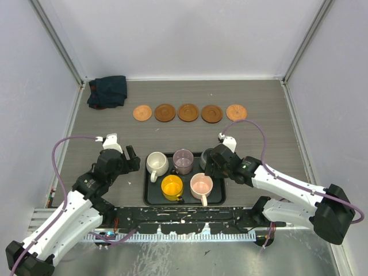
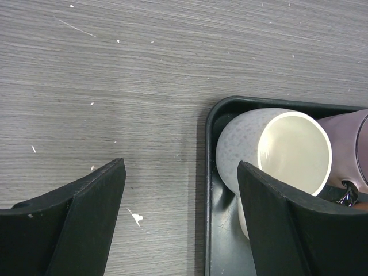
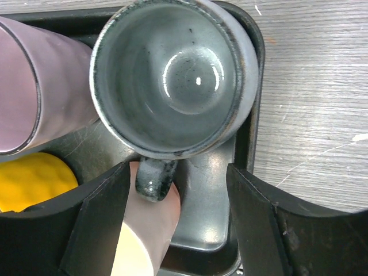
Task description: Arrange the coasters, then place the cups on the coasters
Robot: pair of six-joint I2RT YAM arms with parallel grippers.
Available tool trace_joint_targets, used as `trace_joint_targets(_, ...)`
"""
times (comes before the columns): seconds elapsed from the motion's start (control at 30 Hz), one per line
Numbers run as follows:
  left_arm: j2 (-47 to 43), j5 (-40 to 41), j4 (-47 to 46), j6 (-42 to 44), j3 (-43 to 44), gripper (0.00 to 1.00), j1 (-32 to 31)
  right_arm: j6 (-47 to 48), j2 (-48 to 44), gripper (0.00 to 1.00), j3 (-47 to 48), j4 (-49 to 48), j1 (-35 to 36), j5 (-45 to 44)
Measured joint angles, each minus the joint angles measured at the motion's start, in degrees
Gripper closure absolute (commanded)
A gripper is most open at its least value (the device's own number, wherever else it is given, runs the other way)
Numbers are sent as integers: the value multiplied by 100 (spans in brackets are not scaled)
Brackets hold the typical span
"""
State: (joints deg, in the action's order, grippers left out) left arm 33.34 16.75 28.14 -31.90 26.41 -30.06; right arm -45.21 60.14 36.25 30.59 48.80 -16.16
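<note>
Five coasters (image 1: 188, 112) line the upper middle, waiting for the cups (image 1: 183, 161) crowded on the black tray (image 1: 150, 198) at lower centre. Jaws apart, the left gripper (image 2: 181, 195) flanks the cream cup (image 2: 287, 149). The right gripper (image 3: 178, 190), likewise apart, seemingly brackets the grey-green cup (image 3: 172, 75) at its handle, ready to lift.

Five coasters (image 1: 188, 112) lie in a row; five cups (image 1: 183, 161) stand in tray (image 1: 154, 194).

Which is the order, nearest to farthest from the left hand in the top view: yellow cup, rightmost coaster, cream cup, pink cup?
1. cream cup, left end of the tray, beside the left hand
2. yellow cup, tray's front
3. pink cup, front right
4. rightmost coaster, far end of the row
</note>
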Motion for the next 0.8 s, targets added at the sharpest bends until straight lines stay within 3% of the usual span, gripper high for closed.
trace_joint_targets(0.57,31,0,-173,-4,-63,20,0,-365,-481,28,-4,1154,22,-625)
trace_joint_targets(0.8,33,0,-175,-4,-66,19,0,-96,-610,31,-2,1158,22,-514)
